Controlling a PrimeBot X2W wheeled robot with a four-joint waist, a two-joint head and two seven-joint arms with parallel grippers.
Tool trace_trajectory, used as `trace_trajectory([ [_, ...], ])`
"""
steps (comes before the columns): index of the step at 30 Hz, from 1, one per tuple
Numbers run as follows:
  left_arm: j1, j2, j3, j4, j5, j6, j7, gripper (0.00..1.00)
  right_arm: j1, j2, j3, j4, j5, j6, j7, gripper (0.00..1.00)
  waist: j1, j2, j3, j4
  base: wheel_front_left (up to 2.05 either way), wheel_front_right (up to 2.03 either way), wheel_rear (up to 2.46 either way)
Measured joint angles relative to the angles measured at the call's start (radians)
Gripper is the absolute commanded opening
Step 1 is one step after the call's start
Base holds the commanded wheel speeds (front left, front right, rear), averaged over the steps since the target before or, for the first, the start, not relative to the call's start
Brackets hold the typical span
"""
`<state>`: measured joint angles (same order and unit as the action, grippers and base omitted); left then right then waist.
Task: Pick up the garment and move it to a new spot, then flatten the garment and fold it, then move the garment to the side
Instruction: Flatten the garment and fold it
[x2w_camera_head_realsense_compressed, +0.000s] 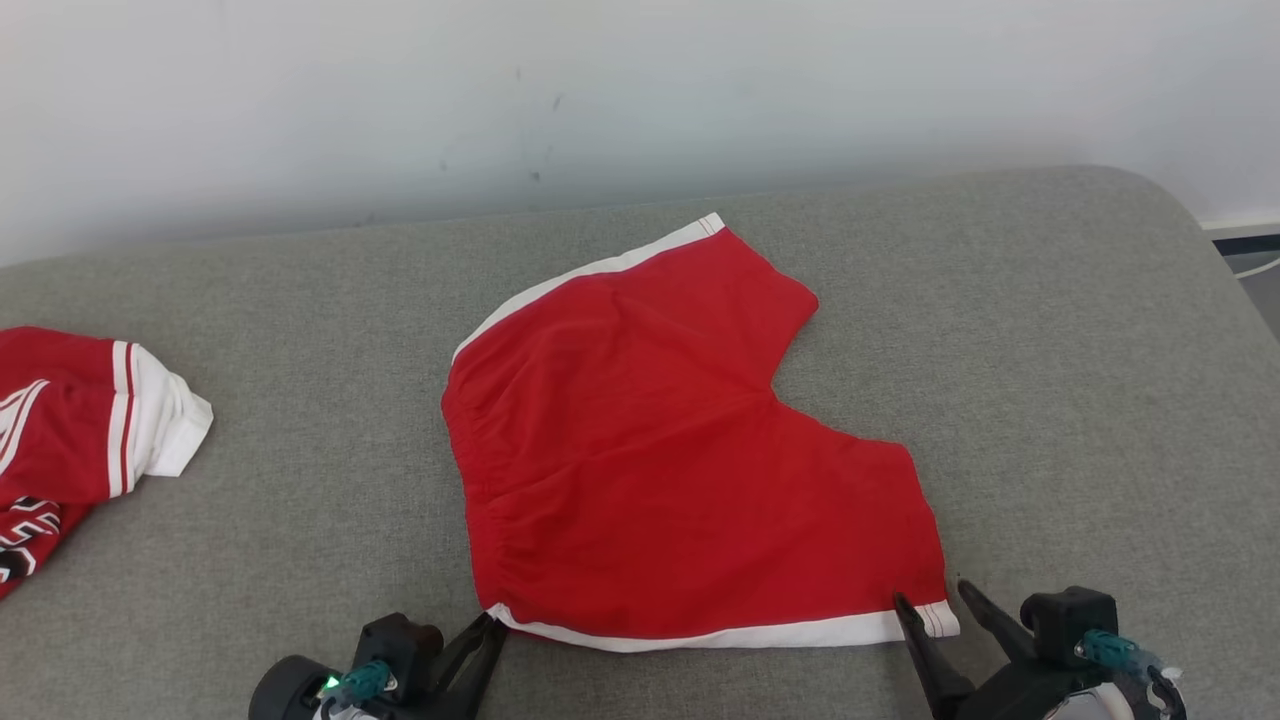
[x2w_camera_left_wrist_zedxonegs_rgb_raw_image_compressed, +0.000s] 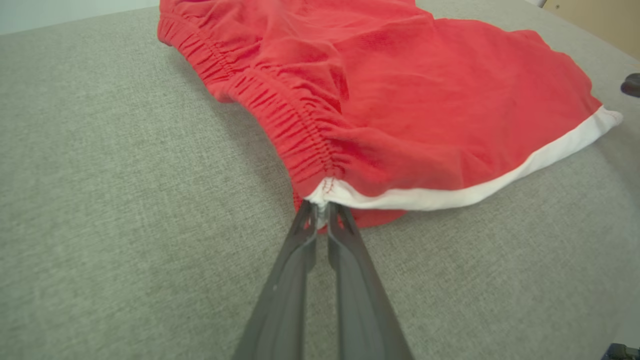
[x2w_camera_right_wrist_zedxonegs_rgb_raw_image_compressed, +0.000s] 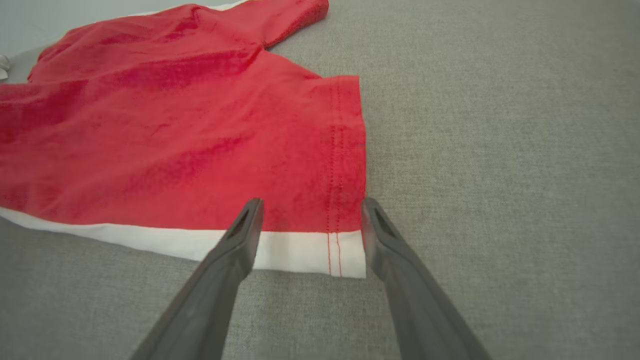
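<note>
As grey cushion (x2w_camera_head_realsense_compressed: 1050, 330) surrounds it, bare: shorts (x2w_camera_head_realsense_compressed: 680, 450), one; left gripper (x2w_camera_left_wrist_zedxonegs_rgb_raw_image_compressed: 322, 212), jaws pinching corner; right gripper (x2w_camera_right_wrist_zedxonegs_rgb_raw_image_compressed: 311, 210), jaws spread.

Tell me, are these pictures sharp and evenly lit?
Head view: soft even light, red shorts sharp. Left wrist view: grey surface bulges from the wide lens. Right wrist view: right fingers blurred up close, stitching crisp.

Soft, even light fills the room; the wall (x2w_camera_head_realsense_compressed: 640, 90) is bright and washed pale. The shorts (x2w_camera_head_realsense_compressed: 680, 450) cast a thin shadow along their near hem. In both wrist views the grey cushion (x2w_camera_left_wrist_zedxonegs_rgb_raw_image_compressed: 100, 200) bows toward the edges, and the fingers (x2w_camera_right_wrist_zedxonegs_rgb_raw_image_compressed: 210, 300) blur close to the lens.
</note>
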<state>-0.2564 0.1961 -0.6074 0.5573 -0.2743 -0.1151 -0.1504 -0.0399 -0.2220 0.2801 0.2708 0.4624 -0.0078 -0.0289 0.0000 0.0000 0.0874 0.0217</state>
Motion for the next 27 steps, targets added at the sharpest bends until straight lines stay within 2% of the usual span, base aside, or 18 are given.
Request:
trace_trajectory([
  [6,-0.010,-0.002,-0.001,0.014,-0.004,-0.001,-0.010,0.00,0.012,-0.015,-0.007,0.012,-0.008,-0.038,0.093,1.00,0.0000,0.0000,0.009,0.000,0.00,0.00,0.00],
  [17,-0.022,-0.005,-0.007,0.033,-0.007,-0.004,-0.026,0.00,0.012,-0.011,0.000,0.022,-0.001,-0.046,0.188,1.00,0.0000,0.0000,0.017,-0.005,0.00,0.00,0.00],
  [18,-0.023,-0.005,-0.007,0.035,-0.007,-0.008,-0.026,0.00,0.011,-0.011,0.000,0.022,0.005,-0.046,0.192,0.82,0.0000,0.0000,0.017,-0.005,0.00,0.00,0.00],
  [19,-0.024,-0.005,-0.008,0.036,-0.008,-0.008,-0.026,0.00,0.011,-0.010,0.000,0.021,0.005,-0.047,0.197,0.70,0.0000,0.0000,0.018,-0.005,0.00,0.00,0.00],
  [20,-0.025,-0.005,-0.008,0.037,-0.008,-0.008,-0.027,0.00,0.010,-0.009,-0.001,0.021,0.005,-0.049,0.198,0.65,0.0000,0.0000,0.018,-0.005,0.00,0.00,0.00],
  [21,-0.027,-0.005,-0.009,0.039,-0.008,-0.008,-0.027,0.00,0.010,-0.009,-0.001,0.020,0.005,-0.049,0.201,0.66,0.0000,0.0000,0.019,-0.005,0.00,0.00,0.00],
  [22,-0.028,-0.006,-0.009,0.041,-0.008,-0.008,-0.027,0.00,0.010,-0.009,-0.002,0.019,0.005,-0.050,0.206,0.79,-0.0001,0.0000,0.020,-0.005,0.00,0.00,0.00],
  [23,-0.031,-0.006,-0.009,0.043,-0.008,-0.008,-0.028,0.00,0.010,-0.009,-0.002,0.017,0.005,-0.053,0.206,0.83,0.0000,0.0000,0.020,-0.005,0.00,0.00,0.00],
  [24,-0.033,-0.006,-0.010,0.044,-0.008,-0.008,-0.028,0.00,0.009,-0.009,-0.004,0.016,0.005,-0.054,0.207,0.80,0.0000,0.0000,0.021,-0.005,0.00,0.00,0.00],
  [26,-0.035,-0.007,-0.010,0.047,-0.009,-0.008,-0.033,0.00,0.007,-0.009,-0.005,0.014,0.005,-0.054,0.214,0.66,0.0000,0.0000,0.022,-0.005,0.00,0.00,0.00],
  [27,-0.035,-0.007,-0.010,0.048,-0.009,-0.008,-0.035,0.00,0.007,-0.009,-0.005,0.012,0.005,-0.054,0.214,0.54,0.0000,0.0000,0.022,-0.005,0.00,0.00,0.00],
])
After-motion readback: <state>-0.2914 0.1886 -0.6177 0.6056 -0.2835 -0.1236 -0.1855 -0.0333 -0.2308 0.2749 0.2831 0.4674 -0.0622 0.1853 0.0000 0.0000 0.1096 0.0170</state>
